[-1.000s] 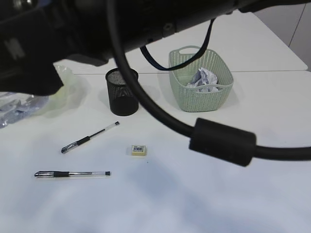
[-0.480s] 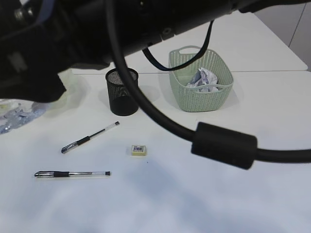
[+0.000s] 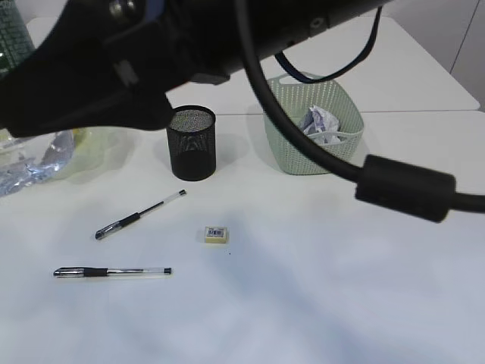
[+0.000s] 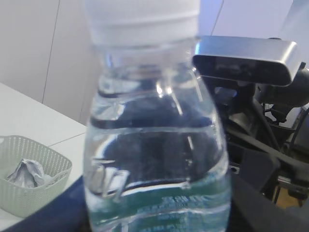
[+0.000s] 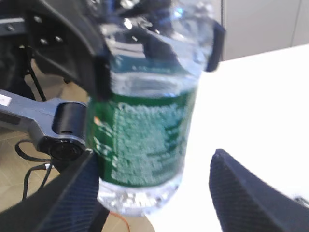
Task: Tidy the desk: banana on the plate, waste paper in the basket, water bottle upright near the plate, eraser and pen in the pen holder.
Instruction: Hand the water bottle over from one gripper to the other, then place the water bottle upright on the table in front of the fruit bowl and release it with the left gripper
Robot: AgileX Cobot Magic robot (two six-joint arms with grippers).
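The water bottle (image 5: 145, 96), clear with a green label and white cap (image 4: 145, 19), is held up off the table. My left gripper (image 5: 157, 48) is shut on its upper part. My right gripper (image 5: 154, 193) is open, with one finger on each side of the bottle's base. The bottle's label also shows at the exterior view's top left (image 3: 11, 38). Two pens (image 3: 140, 214) (image 3: 112, 271) and the eraser (image 3: 216, 234) lie on the table. The black mesh pen holder (image 3: 191, 142) stands behind them. Waste paper (image 3: 322, 125) lies in the green basket (image 3: 303, 155). The pale plate (image 3: 95, 144) is partly hidden. The banana is mostly hidden.
A crumpled clear plastic bag (image 3: 30, 163) lies at the left edge. A dark arm and its thick cable (image 3: 402, 186) cross the top and right of the exterior view and hide much of the table's back. The basket also shows in the left wrist view (image 4: 48, 193).
The dark arm has swung across the top of the exterior view. The cable has shifted right. The bottle's green label has come into view at the top left.
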